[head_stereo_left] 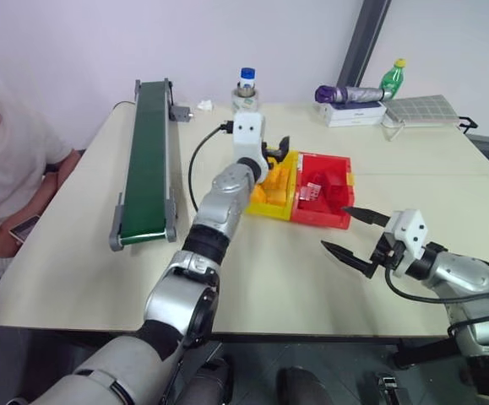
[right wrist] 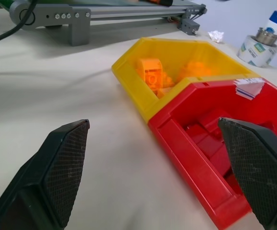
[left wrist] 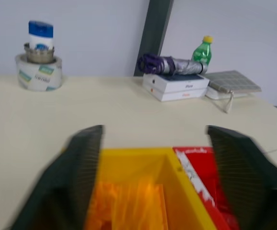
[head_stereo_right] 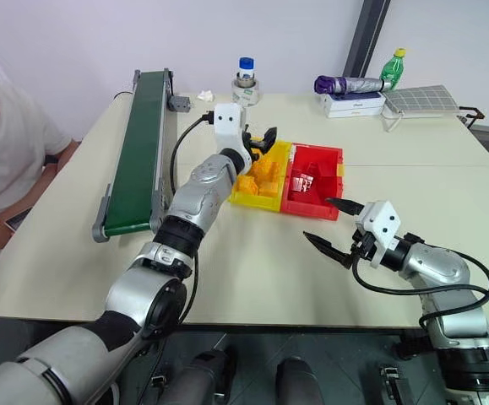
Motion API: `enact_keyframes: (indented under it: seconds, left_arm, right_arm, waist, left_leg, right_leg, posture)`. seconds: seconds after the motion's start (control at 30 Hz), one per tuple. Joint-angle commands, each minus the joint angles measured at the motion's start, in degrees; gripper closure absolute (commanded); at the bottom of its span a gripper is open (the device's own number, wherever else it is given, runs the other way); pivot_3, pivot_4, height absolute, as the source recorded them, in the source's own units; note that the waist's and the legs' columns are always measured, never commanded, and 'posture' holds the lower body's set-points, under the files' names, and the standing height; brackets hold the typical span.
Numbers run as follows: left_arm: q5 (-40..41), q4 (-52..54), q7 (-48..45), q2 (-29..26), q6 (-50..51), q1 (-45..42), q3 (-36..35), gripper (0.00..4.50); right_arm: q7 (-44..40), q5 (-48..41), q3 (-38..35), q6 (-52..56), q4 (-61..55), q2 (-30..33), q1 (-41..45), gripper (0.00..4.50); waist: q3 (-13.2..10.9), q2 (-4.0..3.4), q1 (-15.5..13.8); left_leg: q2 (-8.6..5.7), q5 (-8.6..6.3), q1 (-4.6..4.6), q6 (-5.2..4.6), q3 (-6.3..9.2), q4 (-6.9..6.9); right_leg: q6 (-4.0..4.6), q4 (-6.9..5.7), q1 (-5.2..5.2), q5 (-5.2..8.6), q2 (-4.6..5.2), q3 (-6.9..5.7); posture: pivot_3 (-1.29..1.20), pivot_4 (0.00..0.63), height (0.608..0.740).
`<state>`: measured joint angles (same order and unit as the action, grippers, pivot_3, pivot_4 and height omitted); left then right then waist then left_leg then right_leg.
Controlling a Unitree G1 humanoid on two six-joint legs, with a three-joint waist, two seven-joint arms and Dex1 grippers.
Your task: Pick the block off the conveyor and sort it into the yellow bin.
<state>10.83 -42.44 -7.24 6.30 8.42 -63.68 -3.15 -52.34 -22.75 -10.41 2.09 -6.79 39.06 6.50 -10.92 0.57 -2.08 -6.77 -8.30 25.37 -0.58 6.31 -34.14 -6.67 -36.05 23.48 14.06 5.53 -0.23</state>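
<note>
My left gripper (head_stereo_right: 261, 139) hangs open just above the yellow bin (head_stereo_right: 257, 205), and its fingers (left wrist: 81, 163) stand wide apart with nothing between them. Orange-yellow bricks (right wrist: 150, 74) lie heaped inside the yellow bin; I cannot tell the block apart from them. The conveyor (head_stereo_left: 147, 160) runs along the table's left side, its dark-green belt showing nothing on it. My right gripper (head_stereo_left: 335, 228) is open over the table, in front of and to the right of the red bin (head_stereo_left: 324, 190), pointing toward the two bins.
The red bin, joined to the yellow one, holds red bricks. A person (head_stereo_left: 8, 169) sits at the left table edge holding a phone. At the back stand a tape roll with a bottle (head_stereo_left: 246, 89), white boxes with a folded umbrella (head_stereo_left: 350, 105) and a green bottle (head_stereo_left: 392, 76).
</note>
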Motion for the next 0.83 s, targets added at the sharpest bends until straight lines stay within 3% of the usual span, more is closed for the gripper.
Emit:
enact_keyframes:
  seconds: [0.03, 0.2, 0.3, 0.4, 0.47, 0.63, 0.83]
  left_arm:
    - [1.8, 3.9, -4.6, -1.3, -1.7, 0.3, -0.9, 0.08]
    - [3.0, 20.5, -10.3, -7.0, 4.3, 10.8, 0.5, 0.08]
    - [11.2, 39.2, -20.2, -14.5, 17.0, 21.5, 1.9, 0.08]
    - [17.6, 58.2, -29.1, -25.3, 20.9, 32.8, 0.9, 0.08]
    - [21.1, 65.2, -32.0, -31.2, 23.4, 38.5, -2.1, 0.08]
    - [21.0, 64.4, -34.4, -42.5, 24.4, 46.7, -10.2, 0.08]
    - [18.1, 58.9, -35.1, -47.0, 19.8, 50.8, -14.1, 0.08]
  right_arm:
    - [0.6, -0.8, -2.1, -0.2, -3.1, 0.5, -0.5, 0.00]
    - [0.7, -0.8, -2.1, -0.2, -3.3, 0.3, -0.9, 0.00]
    - [0.1, -0.9, -1.8, -0.4, -2.5, 0.3, -0.6, 0.00]
    - [-0.7, -0.9, -1.3, -0.2, -1.4, 0.5, 1.0, 0.00]
    - [-1.3, -0.9, -0.9, -0.3, -0.6, 0.5, 1.9, 0.00]
    - [-2.6, -0.9, -0.3, -0.6, 1.0, 0.2, 3.0, 0.00]
    - [-3.9, -0.7, 0.2, -0.8, 3.0, 0.2, 4.9, 0.00]
  waist:
    - [0.0, 0.00, 0.0]
    - [0.0, -0.03, 0.5]
    - [0.0, -0.05, 1.8]
    - [0.0, -0.06, 2.2]
    - [0.0, -0.10, 2.4]
    - [0.1, -0.16, 2.2]
    - [0.1, -0.17, 1.7]
  left_leg:
    - [0.00, 0.00, 0.00, 0.00, 0.00, 0.00]
    - [0.01, 0.00, -0.01, 0.00, 0.01, 0.01]
    - [0.03, 0.00, -0.03, 0.00, 0.02, 0.04]
    - [0.07, 0.01, -0.01, 0.00, 0.04, 0.09]
    - [0.09, 0.01, -0.02, 0.00, 0.03, 0.09]
    - [0.15, -0.01, -0.10, 0.02, 0.05, 0.11]
    - [0.22, -0.02, -0.02, 0.03, -0.05, 0.28]
  right_leg:
    - [0.00, 0.00, 0.00, 0.00, 0.00, 0.00]
    - [0.01, -0.02, 0.01, -0.01, -0.02, 0.01]
    - [0.01, -0.06, 0.04, -0.01, -0.03, 0.04]
    - [0.09, -0.08, 0.10, 0.02, -0.05, 0.07]
    - [0.28, -0.08, 0.09, 0.11, -0.04, 0.13]
    - [0.42, -0.08, -0.04, 0.07, -0.04, 0.15]
    - [0.50, -0.09, 0.13, 0.07, 0.00, 0.16]
  posture:
    - [0.00, 0.150, 0.740]
    - [0.00, 0.150, 0.740]
    - [0.00, 0.150, 0.740]
    - [0.00, 0.150, 0.740]
    - [0.00, 0.150, 0.740]
    - [0.00, 0.150, 0.740]
    - [0.00, 0.150, 0.740]
